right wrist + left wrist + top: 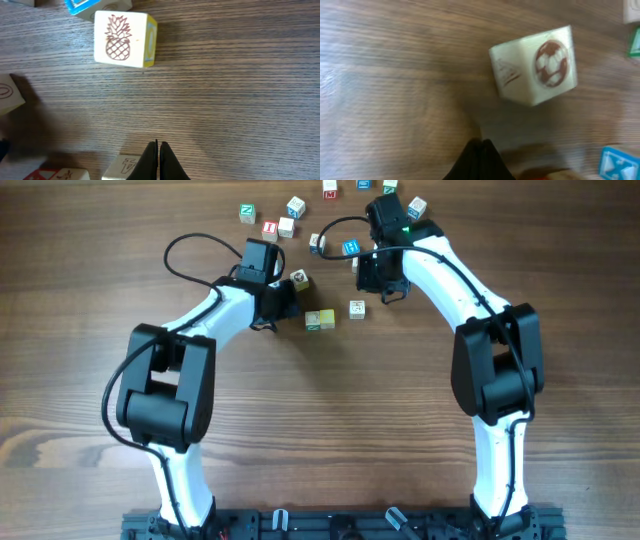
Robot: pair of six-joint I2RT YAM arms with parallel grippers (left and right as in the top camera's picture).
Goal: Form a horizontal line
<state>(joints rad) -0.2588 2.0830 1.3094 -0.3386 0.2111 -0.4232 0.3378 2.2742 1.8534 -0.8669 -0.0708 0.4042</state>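
Overhead: L gripper is sitting low over the table, just left of the green-marked cube. That cube is touching the pale yellow cube on its right, and the pair is lying slightly tilted near mid-table. The white cube is resting further right w/ a gap, not touching the pair, so the row isn't joined up yet. R gripper is hovering just above-right of the white cube in the pic.

L wrist cam: the claw is showing closed, fingers pressed together w/ nothing betw. them, tips over bare wood. A soccer-ball cube is sitting ahead & to the right, apart from the tips, turned at an angle. A blue-marked cube is peeking in at the bottom-right corner, partly cut off.

R wrist cam: that claw is also showing closed tight & empty. A pineapple cube is lying ahead-left, well apart. A pale cube is sitting just beside the tips on the left; touching or not, can't tell.

Loose cubes are lying scattered along the far side.
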